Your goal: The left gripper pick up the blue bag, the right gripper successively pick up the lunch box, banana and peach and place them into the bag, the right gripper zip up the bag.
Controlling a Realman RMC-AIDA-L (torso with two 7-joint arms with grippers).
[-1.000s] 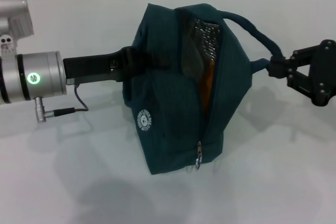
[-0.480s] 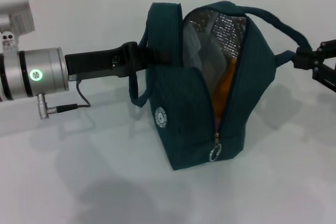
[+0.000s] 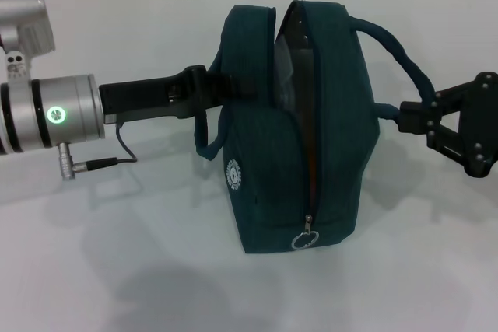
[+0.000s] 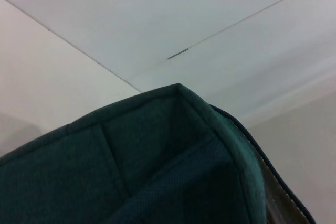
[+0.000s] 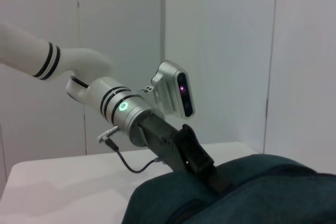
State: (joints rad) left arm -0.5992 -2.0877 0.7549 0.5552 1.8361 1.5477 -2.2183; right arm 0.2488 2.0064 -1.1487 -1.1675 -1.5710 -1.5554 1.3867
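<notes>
Since the earlier frames, the blue bag point(image 3: 311, 130) has swung upright and its mouth has narrowed. Left hand point(image 3: 214, 87) is clamped on its left side, right hand point(image 3: 416, 118) on the right handle. Packing looks done; the zipper pull point(image 3: 309, 235) sits low, so zipping remains.

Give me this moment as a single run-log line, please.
left gripper: holding blue bag's side | right gripper: on bag handle | zipper: unzipped
</notes>
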